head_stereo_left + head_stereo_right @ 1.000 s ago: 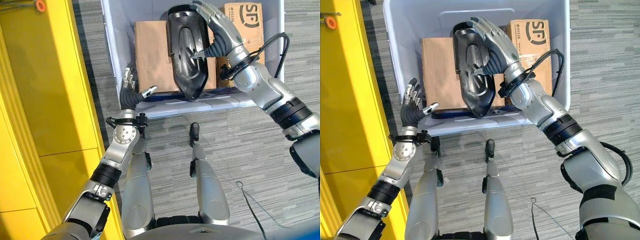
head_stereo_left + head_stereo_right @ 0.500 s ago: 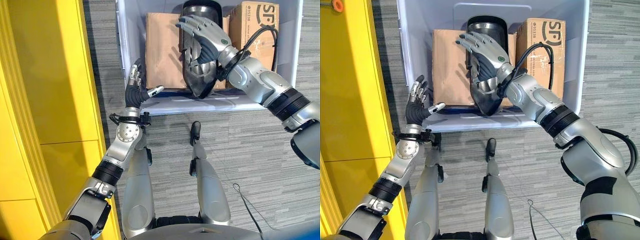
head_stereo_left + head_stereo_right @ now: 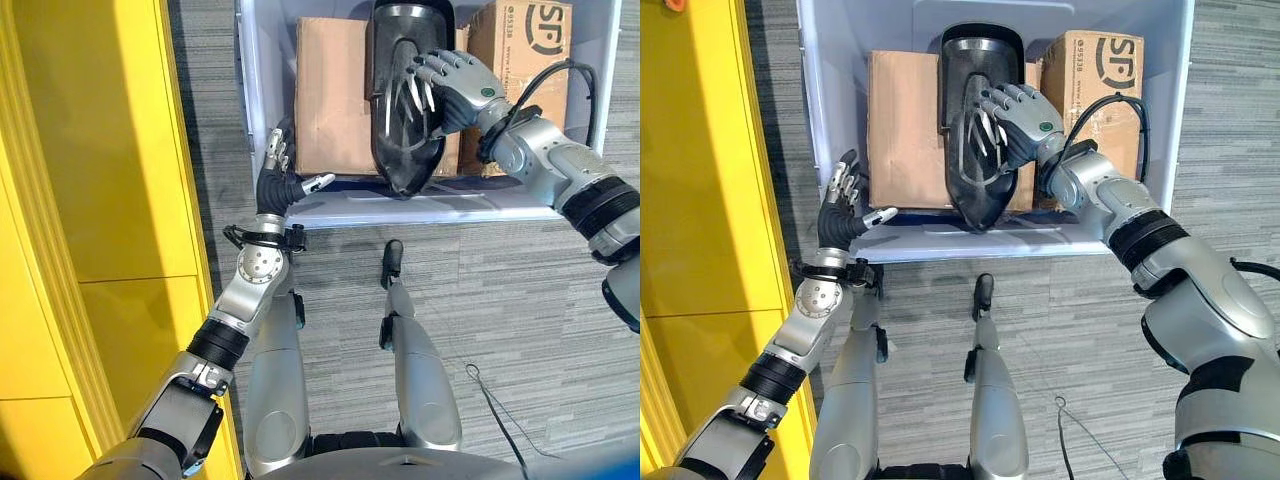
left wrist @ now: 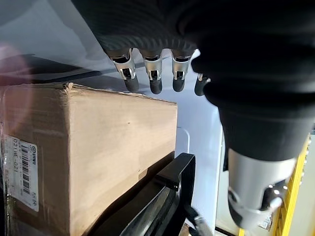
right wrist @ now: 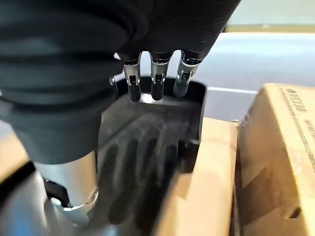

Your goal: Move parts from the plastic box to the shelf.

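Note:
A long black moulded part point(image 3: 403, 165) stands tilted in the pale plastic box point(image 3: 400, 212), leaning on the cardboard boxes with its lower end at the near wall. My right hand point(image 3: 455, 90) comes in from the right, fingers point(image 5: 155, 78) straight and spread, pointing at the part's hollow face point(image 5: 147, 147). It is open, not curled round the part. My left hand point(image 3: 280, 185) hovers at the box's near left corner, open with relaxed fingers point(image 4: 152, 73), holding nothing.
Inside the box, a plain cardboard box point(image 3: 330, 100) lies left of the part and a printed one point(image 3: 525, 50) lies right of it. The yellow shelf point(image 3: 90, 200) stands along the left side. Grey carpet spreads in front of the box.
My right hand slid from the part's top and left side to its right, fingers now over its face. The part stands straighter than a second ago. The left hand barely moved.

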{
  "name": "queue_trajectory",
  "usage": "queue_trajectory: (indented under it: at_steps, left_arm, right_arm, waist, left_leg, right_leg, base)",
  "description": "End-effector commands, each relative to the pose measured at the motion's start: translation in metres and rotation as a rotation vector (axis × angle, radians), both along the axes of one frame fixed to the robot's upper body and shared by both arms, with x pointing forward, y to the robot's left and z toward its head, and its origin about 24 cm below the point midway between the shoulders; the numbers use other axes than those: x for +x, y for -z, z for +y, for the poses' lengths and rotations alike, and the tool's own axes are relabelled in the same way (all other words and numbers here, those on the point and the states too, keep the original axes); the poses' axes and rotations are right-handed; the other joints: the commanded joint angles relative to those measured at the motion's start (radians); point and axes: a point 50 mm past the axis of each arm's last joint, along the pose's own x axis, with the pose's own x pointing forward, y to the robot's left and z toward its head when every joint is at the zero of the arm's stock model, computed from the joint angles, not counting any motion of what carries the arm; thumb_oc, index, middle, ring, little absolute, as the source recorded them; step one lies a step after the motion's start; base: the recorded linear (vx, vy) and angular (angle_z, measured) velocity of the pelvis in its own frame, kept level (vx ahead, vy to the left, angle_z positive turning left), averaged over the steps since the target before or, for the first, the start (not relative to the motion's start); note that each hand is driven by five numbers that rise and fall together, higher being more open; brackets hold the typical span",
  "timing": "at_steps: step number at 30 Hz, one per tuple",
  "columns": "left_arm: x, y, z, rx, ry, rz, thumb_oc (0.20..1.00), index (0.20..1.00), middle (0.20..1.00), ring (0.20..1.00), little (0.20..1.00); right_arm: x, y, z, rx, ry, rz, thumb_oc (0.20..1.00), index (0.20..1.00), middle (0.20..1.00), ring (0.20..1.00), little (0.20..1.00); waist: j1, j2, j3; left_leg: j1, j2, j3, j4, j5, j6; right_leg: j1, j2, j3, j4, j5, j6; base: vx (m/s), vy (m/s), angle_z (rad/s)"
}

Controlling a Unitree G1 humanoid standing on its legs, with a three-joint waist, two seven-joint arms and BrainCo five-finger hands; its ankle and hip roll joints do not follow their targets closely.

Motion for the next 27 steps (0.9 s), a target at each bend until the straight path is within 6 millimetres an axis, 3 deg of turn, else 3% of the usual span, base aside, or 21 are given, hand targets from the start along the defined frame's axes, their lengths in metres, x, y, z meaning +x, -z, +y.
queue_trajectory:
  at_steps: [1, 12, 27]
  left_arm:
    - [-0.004, -0.019, 0.001, 0.018, 0.008, -0.099, 1.000, 1.000, 1.000, 1.000, 1.000]
    - [-0.003, -0.020, -0.001, 0.019, 0.012, -0.099, 1.000, 1.000, 1.000, 1.000, 1.000]
    - [-0.004, -0.021, -0.003, 0.014, 0.019, -0.100, 1.000, 1.000, 1.000, 1.000, 1.000]
  right_arm:
    - [-0.003, -0.038, -0.013, -0.114, 0.045, -0.134, 1.000, 1.000, 1.000, 1.000, 1.000]
    - [-0.001, -0.024, -0.005, -0.271, 0.044, -0.110, 1.000, 1.000, 1.000, 1.000, 1.000]
    - [0.006, 0.019, 0.016, -0.385, 0.025, 0.034, 1.000, 1.000, 1.000, 1.000, 1.000]
  waist:
    - [0.015, -0.028, -0.004]
    - [0.021, -0.023, -0.004]
    - [0.032, -0.025, -0.004]
  left_leg:
    - [0.012, -0.019, -0.008, 0.080, -0.100, -0.011]
    - [-0.018, -0.024, -0.017, 0.084, -0.099, -0.010]
    - [-0.066, -0.033, -0.031, 0.101, -0.111, -0.008]
  right_leg:
    - [0.006, -0.041, 0.018, 0.113, -0.030, 0.021]
    - [-0.012, -0.044, 0.008, 0.115, -0.034, 0.022]
    - [-0.039, -0.044, -0.011, 0.119, -0.040, 0.024]
  base:
    - [0.00, 0.000, 0.00]
    - [0.00, 0.000, 0.00]
    - [0.00, -0.003, 0.02]
